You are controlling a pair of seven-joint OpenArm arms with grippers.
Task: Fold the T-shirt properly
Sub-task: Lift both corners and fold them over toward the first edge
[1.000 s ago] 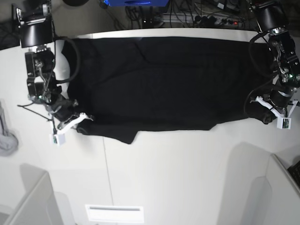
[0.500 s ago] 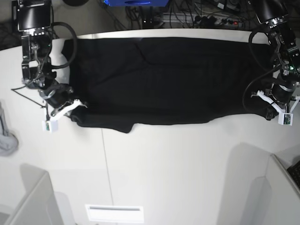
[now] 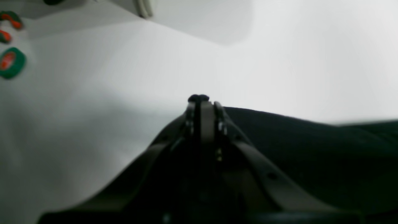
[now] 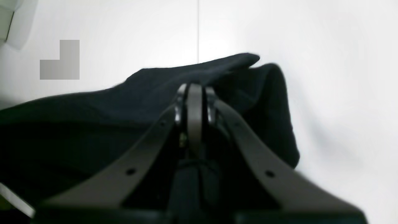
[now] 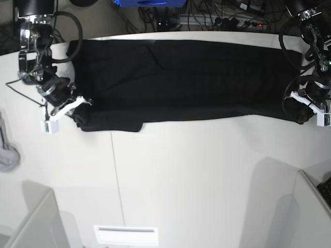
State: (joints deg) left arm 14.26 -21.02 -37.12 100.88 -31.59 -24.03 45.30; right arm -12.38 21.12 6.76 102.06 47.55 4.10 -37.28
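At either end of the black T-shirt [image 5: 181, 82], the left hand [image 5: 299, 115] and right hand [image 5: 77, 114] were each clamped tight on its near edge, apparently to carry that edge across the white table [image 5: 181, 181] for a lengthwise fold. Only the right wrist view showed cloth bunched over the fingers [image 4: 194, 102]; the base view alone showed the whole garment stretched between them.

Overhead base; close, perhaps blurred, wrists.

One black T-shirt [image 5: 186, 82] lies along the far edge of one white table [image 5: 196, 175]. Two robot arms, one at each end. One green-and-red tape roll [image 3: 11, 62] in the left wrist view.
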